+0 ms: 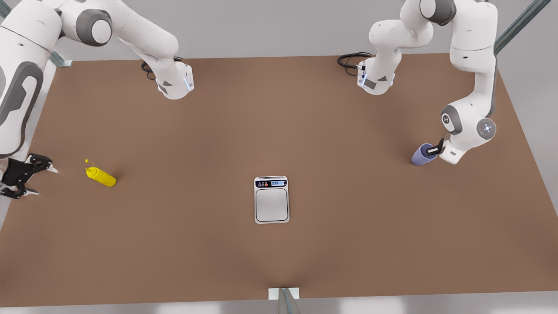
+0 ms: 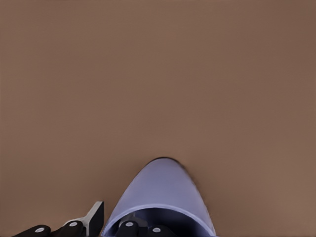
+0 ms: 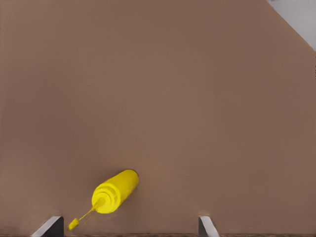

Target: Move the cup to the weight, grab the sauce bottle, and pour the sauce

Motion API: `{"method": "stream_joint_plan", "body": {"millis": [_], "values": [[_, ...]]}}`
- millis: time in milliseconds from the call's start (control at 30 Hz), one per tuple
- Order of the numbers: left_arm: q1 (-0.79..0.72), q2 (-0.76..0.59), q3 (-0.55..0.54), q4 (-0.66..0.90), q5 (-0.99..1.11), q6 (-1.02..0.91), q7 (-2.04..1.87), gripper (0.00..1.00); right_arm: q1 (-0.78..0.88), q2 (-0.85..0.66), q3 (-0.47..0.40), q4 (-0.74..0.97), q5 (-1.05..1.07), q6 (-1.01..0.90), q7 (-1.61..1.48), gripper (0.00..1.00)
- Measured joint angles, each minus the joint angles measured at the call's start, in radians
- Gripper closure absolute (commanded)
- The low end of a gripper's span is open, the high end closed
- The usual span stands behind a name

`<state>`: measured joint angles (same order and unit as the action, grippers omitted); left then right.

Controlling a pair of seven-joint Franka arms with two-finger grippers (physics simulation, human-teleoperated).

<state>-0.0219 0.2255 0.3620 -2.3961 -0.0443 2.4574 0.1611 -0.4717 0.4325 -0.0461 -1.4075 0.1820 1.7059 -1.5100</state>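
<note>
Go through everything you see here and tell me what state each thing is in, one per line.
Cup: on the table, left hand at its rim, one finger inside.
Sauce bottle: standing on the table, capped, not held.
Weight: plate bare, display lit.
Right hand: open, beside the sauce bottle, apart from it.

One cup (image 1: 423,155), one sauce bottle (image 1: 101,176) and one weight (image 1: 271,199) are on one table (image 1: 279,131); two arms.
</note>
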Motion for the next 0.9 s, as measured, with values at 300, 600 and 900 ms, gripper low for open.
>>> {"method": "stream_joint_plan", "body": {"millis": [300,600,900], "values": [[-0.002,-0.003,-0.001,0.000,0.008,-0.003,-0.001,0.79,-0.332,0.311,0.000,-0.001,0.332,-0.104,-0.768,0.00],[-0.007,-0.022,-0.012,0.002,0.038,-0.001,0.024,0.79,-0.375,0.445,0.002,0.016,0.404,-0.141,-0.890,0.00],[-0.011,-0.042,-0.095,0.003,0.009,0.001,0.026,0.79,-0.360,0.482,0.022,0.005,0.436,-0.165,-0.948,0.00]]}}
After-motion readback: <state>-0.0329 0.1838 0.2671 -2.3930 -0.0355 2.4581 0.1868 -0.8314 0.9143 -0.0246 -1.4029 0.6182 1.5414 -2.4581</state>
